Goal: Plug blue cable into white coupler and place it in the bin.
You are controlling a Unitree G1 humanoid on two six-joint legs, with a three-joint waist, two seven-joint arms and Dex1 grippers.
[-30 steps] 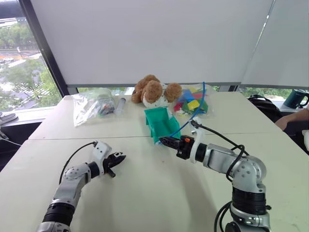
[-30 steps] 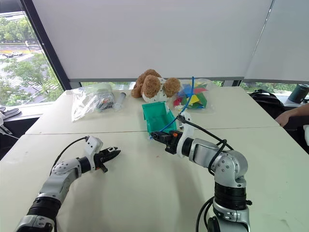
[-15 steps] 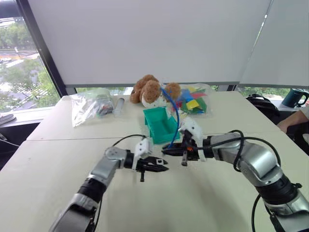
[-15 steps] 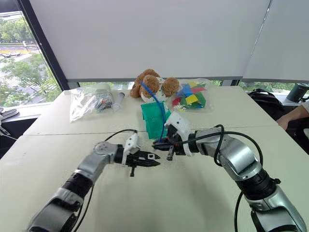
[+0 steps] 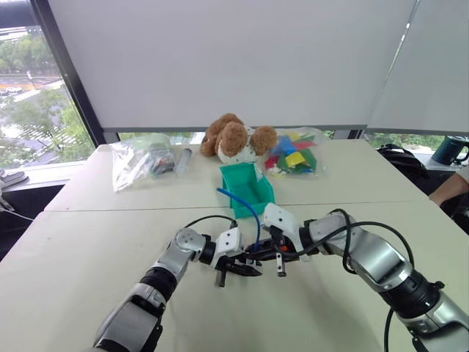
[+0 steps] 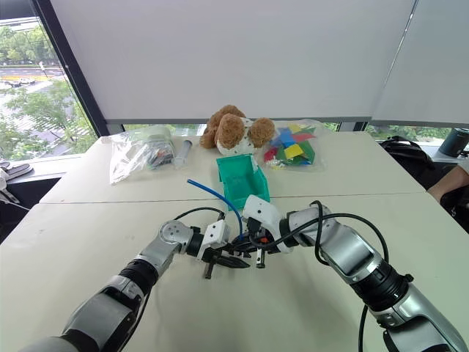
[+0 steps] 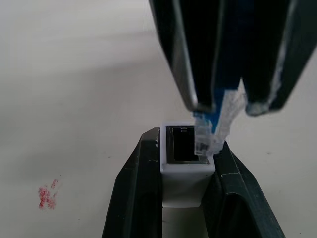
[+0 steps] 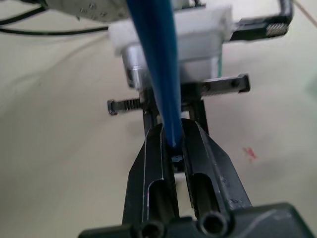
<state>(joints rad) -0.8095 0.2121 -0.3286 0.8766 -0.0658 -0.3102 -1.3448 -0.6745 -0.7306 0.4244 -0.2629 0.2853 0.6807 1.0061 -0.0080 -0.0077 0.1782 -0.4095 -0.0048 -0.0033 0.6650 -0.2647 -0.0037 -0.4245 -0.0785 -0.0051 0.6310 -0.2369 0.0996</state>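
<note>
Plug tip of the blue cable (image 7: 213, 130), pinched in the right gripper (image 5: 258, 249), sits just off the socket mouth, toward one edge. Left gripper (image 7: 187, 171) clamps the white coupler (image 7: 187, 171) over the table (image 5: 308, 308), socket facing the plug; the bin (image 5: 248, 189) stands just behind

Blue cable (image 5: 240, 204) bright blue, plug clear. Coupler (image 7: 187, 166) white, dark opening. Bin (image 5: 248, 188) teal-green. Gripper fingers (image 7: 133, 198) black. Table (image 5: 110, 242) cream, small red stain (image 7: 47, 192). Stuffed toy (image 5: 233, 137) brown. Bag of blocks (image 5: 293, 155) multicoloured: yellow, green, red, blue.
</note>
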